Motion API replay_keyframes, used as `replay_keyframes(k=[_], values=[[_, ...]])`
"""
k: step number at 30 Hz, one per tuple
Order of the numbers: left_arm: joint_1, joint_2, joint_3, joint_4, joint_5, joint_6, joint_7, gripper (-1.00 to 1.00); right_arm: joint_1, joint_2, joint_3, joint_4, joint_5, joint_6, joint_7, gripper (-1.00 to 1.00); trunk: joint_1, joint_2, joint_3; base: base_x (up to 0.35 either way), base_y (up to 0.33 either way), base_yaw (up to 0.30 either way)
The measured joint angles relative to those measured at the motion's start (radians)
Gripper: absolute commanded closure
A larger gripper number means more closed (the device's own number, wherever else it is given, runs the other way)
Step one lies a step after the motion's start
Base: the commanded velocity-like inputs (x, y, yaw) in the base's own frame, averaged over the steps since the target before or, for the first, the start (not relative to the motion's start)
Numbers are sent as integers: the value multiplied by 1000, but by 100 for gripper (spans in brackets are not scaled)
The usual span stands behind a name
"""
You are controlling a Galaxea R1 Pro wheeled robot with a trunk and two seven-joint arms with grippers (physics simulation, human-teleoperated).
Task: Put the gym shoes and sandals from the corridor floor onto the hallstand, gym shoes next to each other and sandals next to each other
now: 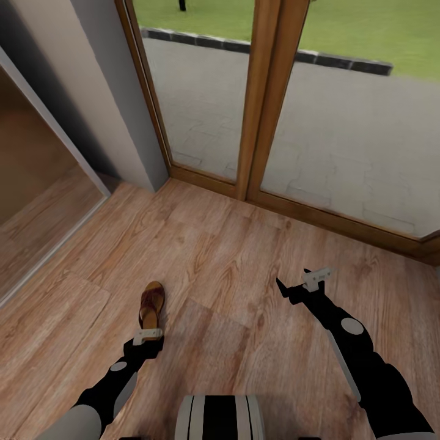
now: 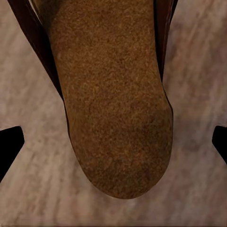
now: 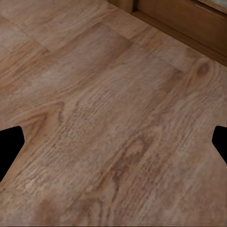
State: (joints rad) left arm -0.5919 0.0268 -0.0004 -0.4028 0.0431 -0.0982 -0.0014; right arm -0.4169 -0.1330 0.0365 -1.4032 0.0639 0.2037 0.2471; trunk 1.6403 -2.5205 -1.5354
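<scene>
The left gripper [image 1: 148,338] hung just over the sandal's [image 1: 151,304] heel at lower left of the head view, jaws spread wide, tips flanking the footbed [image 2: 113,99]; a shallow bite could have let the flat sole slip. The right gripper [image 1: 299,282] hovered open over bare floor [image 3: 113,118]; the glass door [image 1: 256,98] stood ahead, nothing blocked the reach.

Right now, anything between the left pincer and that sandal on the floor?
Nothing visible. The left pincer hangs directly over the heel end of the sandal, open, with its fingertips on either side of the tan footbed and only bare corridor floor around it.
</scene>
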Motion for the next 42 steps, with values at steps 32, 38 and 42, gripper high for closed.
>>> replay_keyframes(k=[32, 38, 42], values=[[0, -3, -1, -1, 0, -1, 0, -100, 0, 0, 0, -4, 0, 0, -1, -100, 6, -3, -50, 0, 0, 0], [0, -4, 1, -1, 0, -1, 0, -100, 0, 0, 0, -4, 0, 1, -1, -100, 6, -3, -50, 41, 0, 0], [1, -5, 2, 0, 0, -35, 1, -100, 0, 0, 0, -4, 0, 1, 0, -100, 6, -3, -50, 105, 0, 0]])
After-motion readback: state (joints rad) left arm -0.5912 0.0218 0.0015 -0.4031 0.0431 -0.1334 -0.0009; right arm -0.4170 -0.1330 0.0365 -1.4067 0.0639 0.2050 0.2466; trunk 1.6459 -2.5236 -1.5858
